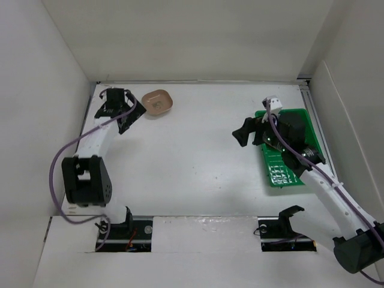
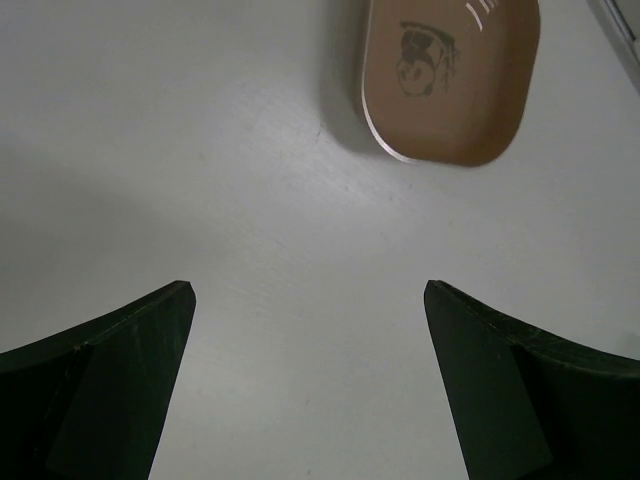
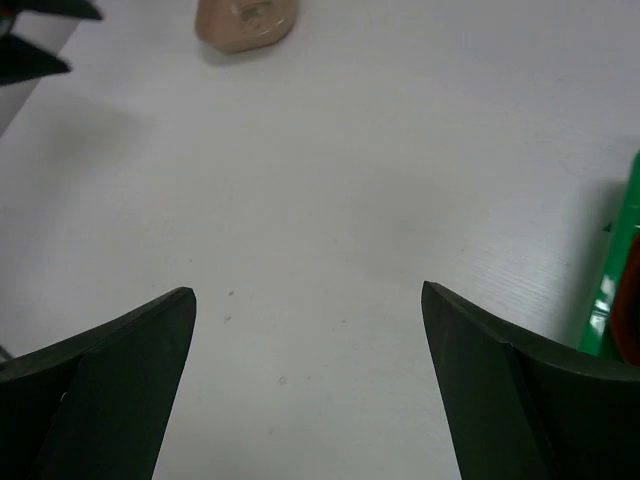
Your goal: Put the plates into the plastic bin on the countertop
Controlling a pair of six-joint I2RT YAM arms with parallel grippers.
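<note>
White countertop [image 1: 192, 174], plain and flat, boxed in by white walls [image 1: 180, 36] on the left, far and right sides. 1 green plastic bin [image 1: 281, 175] sits by the right edge. My R arm [image 1: 336, 198] crosses over it and hides most of the inside. A red-orange edge [image 3: 632, 300] shows just inside the bin's rim in the R wrist view, but I can't tell how many plates are in there. 1 tan-brown plate [image 1: 159, 102] lies flat out on the surface near the far-left corner, w/ a small print at centre. L gripper [image 2: 310, 380] hangs near it, not touching, jaws spread wide, nothing btw them. R gripper [image 3: 310, 380] is over bare surface just off the bin's left rim, jaws also wide apart, holding nothing.
</note>
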